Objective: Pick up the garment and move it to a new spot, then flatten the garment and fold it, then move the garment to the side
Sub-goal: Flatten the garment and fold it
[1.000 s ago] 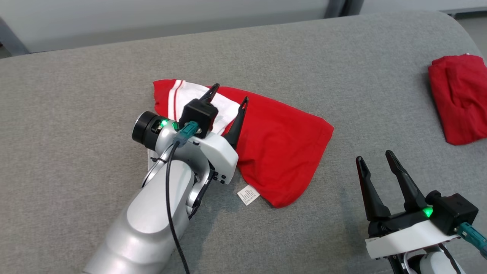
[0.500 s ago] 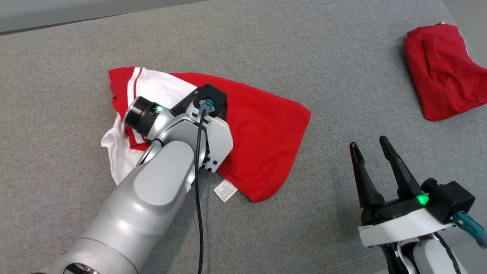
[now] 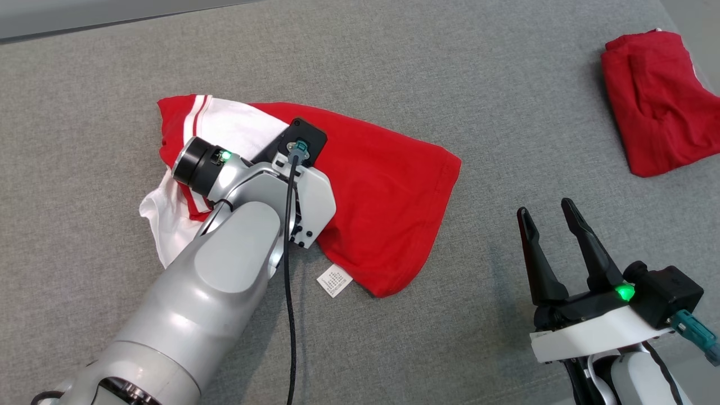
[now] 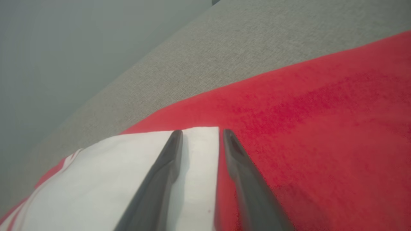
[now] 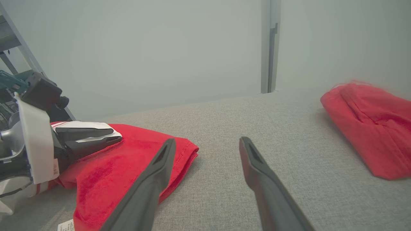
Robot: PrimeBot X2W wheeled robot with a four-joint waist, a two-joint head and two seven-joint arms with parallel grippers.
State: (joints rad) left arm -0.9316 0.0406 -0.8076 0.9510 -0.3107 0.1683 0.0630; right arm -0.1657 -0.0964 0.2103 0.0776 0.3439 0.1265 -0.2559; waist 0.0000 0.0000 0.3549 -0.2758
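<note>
Nearest, at the lower right of the head view, the right gripper (image 3: pixel 545 206) is held above the grey fabric surface (image 3: pixel 394 56), well apart from any cloth. Its jaws are spread wide and nothing is seen between them.

To the left, the pale left arm (image 3: pixel 214 281) is stretched up from the lower left corner, with a black cable (image 3: pixel 288 315) laid along it. Just beside the wrist, a small white label (image 3: pixel 334 280) is seen lying on the grey surface at the near edge of the garment (image 3: pixel 388 197).

The garment is spread in the middle of the surface. It is loosely folded, its red body reaching towards the right and a white panel (image 3: pixel 236 126) with red stripes bunched at the left. The left gripper (image 4: pixel 201 131) is set down on it from above, where the white panel meets the red cloth. In the left wrist view its jaws are seen parted by a narrow gap, with white cloth lying flat in that gap and one finger placed along the red edge. No cloth is seen lifted.

Farther off, at the far right of the surface, a second red garment (image 3: pixel 658 124) is laid in a folded bundle, well apart from the first. Beyond the surface, a plain pale wall (image 5: pixel 160 48) is seen.
</note>
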